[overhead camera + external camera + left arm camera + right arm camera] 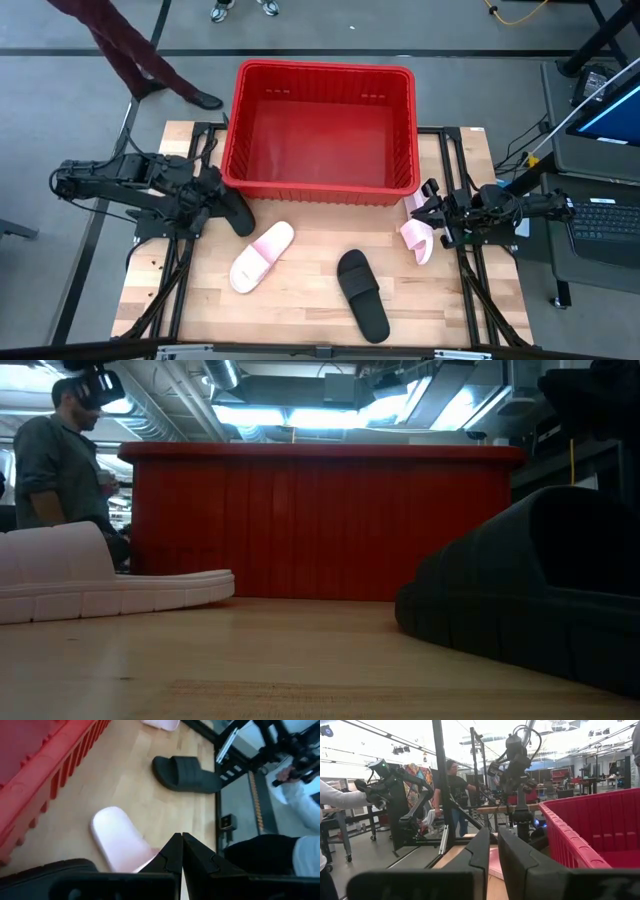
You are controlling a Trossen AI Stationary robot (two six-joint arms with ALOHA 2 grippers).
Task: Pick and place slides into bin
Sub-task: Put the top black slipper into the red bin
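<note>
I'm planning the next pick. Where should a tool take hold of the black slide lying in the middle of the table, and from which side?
Best grip the black slide across its wide strap, near the end closer to the bin, coming straight down from above. It lies flat, sole down, apart from the pink slide, and the arched strap stands above the footbed, so fingers could likely close on it.

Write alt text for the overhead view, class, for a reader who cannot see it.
An empty red bin sits at the far edge of a wooden table. A pink slide and a black slide lie in front. The right gripper is above another pink slide; the left gripper is beside a black one.
</note>
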